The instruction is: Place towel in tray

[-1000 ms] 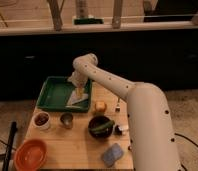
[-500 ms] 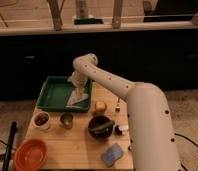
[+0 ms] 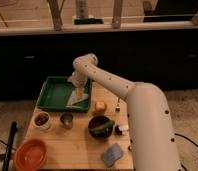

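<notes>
A green tray [image 3: 52,93] sits at the back left of the wooden table. A pale towel [image 3: 78,99] lies on the tray's right side, draped toward its right rim. My gripper [image 3: 80,92] hangs at the end of the white arm, directly over the towel at the tray's right part, its tip well above the cloth.
On the table stand a small bowl with dark contents [image 3: 41,119], a metal cup [image 3: 67,120], an orange bowl [image 3: 30,154], a dark bowl with a green item [image 3: 101,126], a yellow object [image 3: 100,106] and a grey-blue sponge [image 3: 112,154]. My arm's body covers the right side.
</notes>
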